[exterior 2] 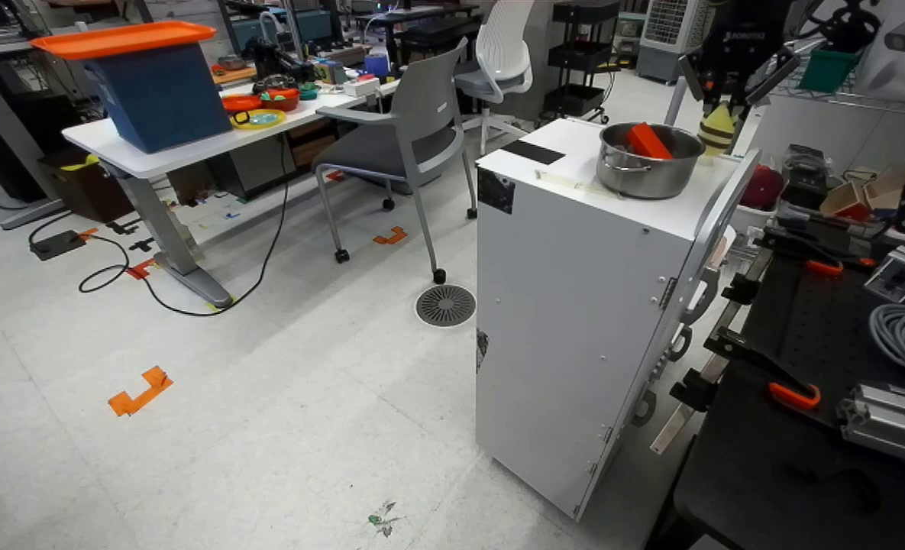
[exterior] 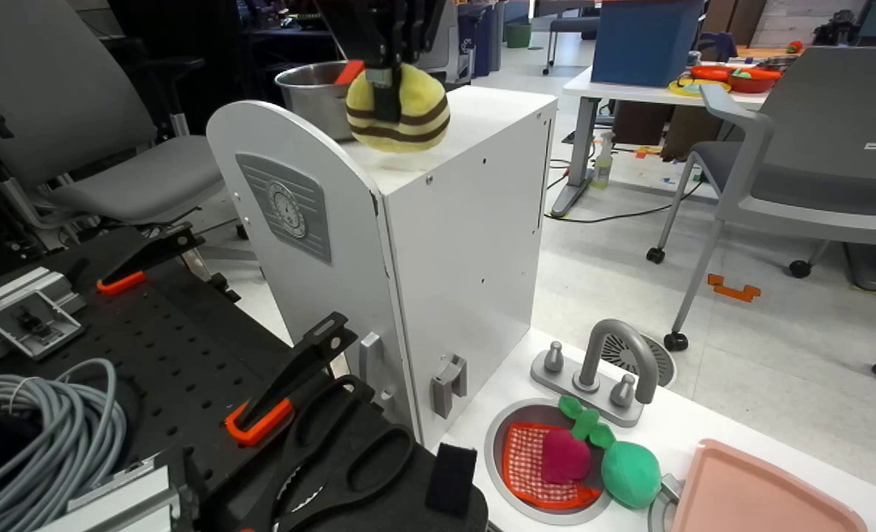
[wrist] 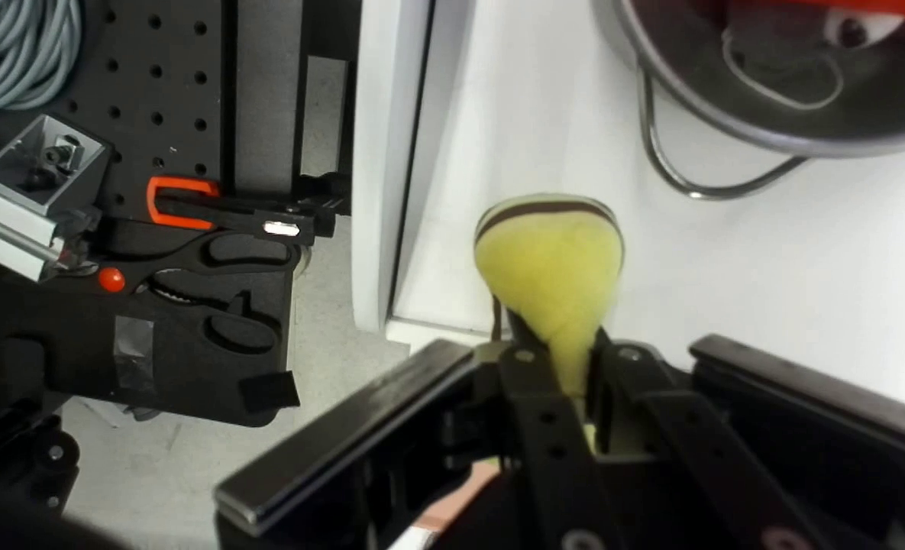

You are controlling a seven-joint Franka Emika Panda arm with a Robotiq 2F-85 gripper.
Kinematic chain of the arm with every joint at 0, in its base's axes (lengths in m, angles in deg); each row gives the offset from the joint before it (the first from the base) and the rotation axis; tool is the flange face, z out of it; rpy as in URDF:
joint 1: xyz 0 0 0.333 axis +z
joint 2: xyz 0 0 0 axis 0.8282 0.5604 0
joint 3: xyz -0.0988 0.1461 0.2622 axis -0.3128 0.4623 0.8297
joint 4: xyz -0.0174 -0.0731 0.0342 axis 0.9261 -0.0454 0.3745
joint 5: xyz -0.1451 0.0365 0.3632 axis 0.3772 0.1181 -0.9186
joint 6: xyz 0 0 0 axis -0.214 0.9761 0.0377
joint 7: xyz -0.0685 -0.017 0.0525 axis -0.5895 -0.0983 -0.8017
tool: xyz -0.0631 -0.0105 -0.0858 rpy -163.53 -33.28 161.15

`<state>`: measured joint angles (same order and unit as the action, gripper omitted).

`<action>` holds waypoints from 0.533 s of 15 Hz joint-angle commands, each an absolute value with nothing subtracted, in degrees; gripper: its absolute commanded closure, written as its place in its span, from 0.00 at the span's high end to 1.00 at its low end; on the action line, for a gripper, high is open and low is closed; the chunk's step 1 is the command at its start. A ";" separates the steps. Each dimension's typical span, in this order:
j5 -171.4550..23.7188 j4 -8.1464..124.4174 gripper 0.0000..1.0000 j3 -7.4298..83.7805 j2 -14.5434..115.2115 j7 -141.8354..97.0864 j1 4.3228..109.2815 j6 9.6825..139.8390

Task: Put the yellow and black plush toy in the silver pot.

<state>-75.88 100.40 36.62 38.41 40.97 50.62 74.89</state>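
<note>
The yellow and black plush toy (exterior: 424,100) is a soft, rounded body in light yellow, crossed by dark brown bands with a cream strip between them. It is outside the silver pot (exterior 2: 639,177), just beside it, over the top of the white cabinet (exterior: 467,244). Whether its underside clears the surface cannot be told from where I stand.

In an exterior view its narrow end points up, broad end down, and the body stands slim and upright; seen broadside it is slightly wider than tall, with the bands near level. A single long axis cannot be fixed.

The gripper (wrist: 561,336) is drawn in on the toy's narrow end; its fingers (wrist: 534,397) stand apart only by the plush squeezed between them.

The pot stands upright on the cabinet. A tilted red object (exterior 2: 648,141) occupies part of its interior and projects above the rim. The pot's wall and wire handle (wrist: 700,193) stand on the side facing the toy. The cabinet's arched front panel (exterior: 334,295) rises on the toy's other side.

Lower down, a sink (exterior: 494,447) holds a magenta plush (exterior: 563,456) and a red checked cloth (exterior: 524,451); a green plush (exterior: 630,474) rests at its rim, near a grey faucet (exterior: 595,353). A black pegboard table (exterior: 194,347) carries a coiled grey cable (exterior: 75,436).
</note>
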 commanded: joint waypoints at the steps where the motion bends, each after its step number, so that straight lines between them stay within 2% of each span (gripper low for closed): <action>1: -72.40 102.80 0.03 37.89 31.27 40.19 53.01 71.79; 8: -69.98 105.21 0.03 42.98 23.06 34.23 55.54 67.81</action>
